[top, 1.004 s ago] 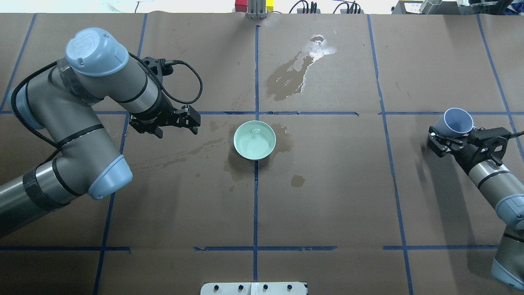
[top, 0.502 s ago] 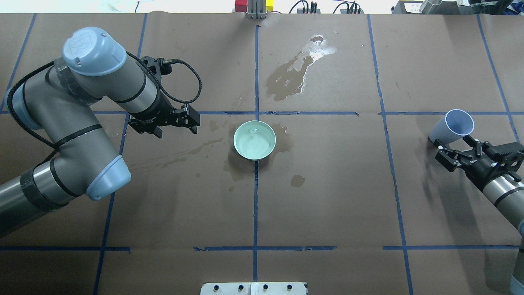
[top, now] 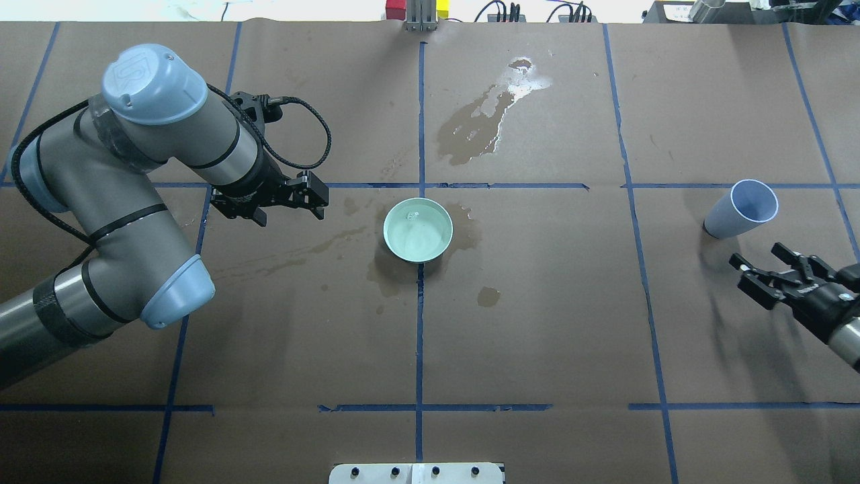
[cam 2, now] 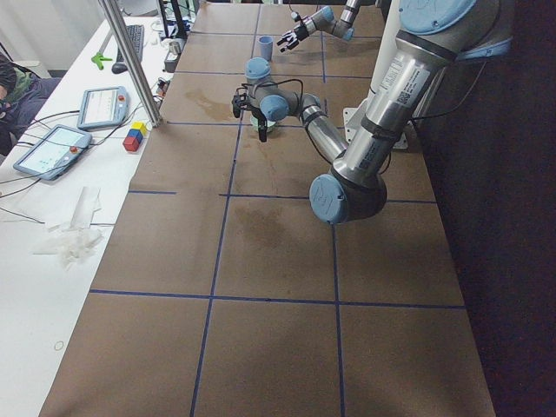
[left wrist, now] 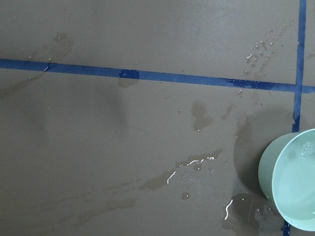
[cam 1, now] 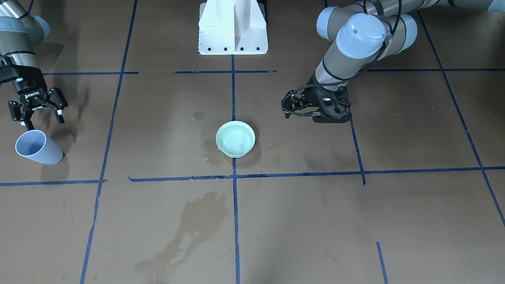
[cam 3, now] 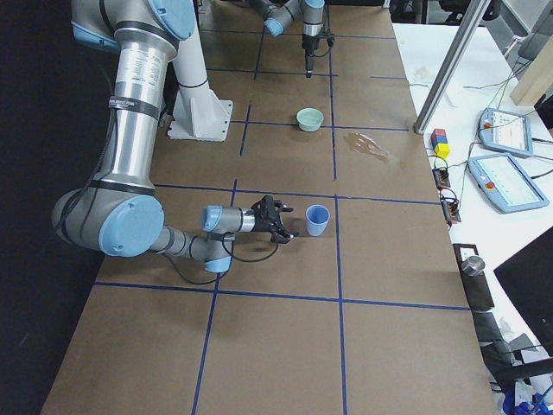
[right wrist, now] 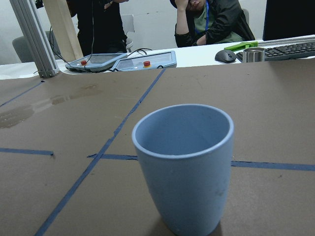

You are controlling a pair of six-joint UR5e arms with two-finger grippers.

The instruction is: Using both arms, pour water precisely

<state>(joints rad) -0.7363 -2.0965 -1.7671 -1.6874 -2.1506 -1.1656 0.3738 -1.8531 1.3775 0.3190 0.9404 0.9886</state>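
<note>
A pale green bowl (top: 417, 230) stands at the table's middle with clear water (top: 418, 236) pooled in it; it also shows in the front view (cam 1: 235, 139) and the left wrist view (left wrist: 293, 189). A light blue cup (top: 741, 208) stands upright and looks empty in the right wrist view (right wrist: 184, 167). My right gripper (top: 754, 253) is open and empty, a short way from the cup on the robot's side. My left gripper (top: 290, 216) is open and empty, to the left of the bowl above the table.
A spilled puddle (top: 484, 121) lies beyond the bowl, and wet stains (top: 430, 269) surround it. The white pedestal (cam 1: 232, 27) stands at the robot's side. One operator stands and another sits beyond the table's far edge (right wrist: 206, 19) with tablets (right wrist: 123, 59).
My right gripper has drawn back from the blue cup toward the robot. The cup now stands upright on the table. The left arm has barely moved.
</note>
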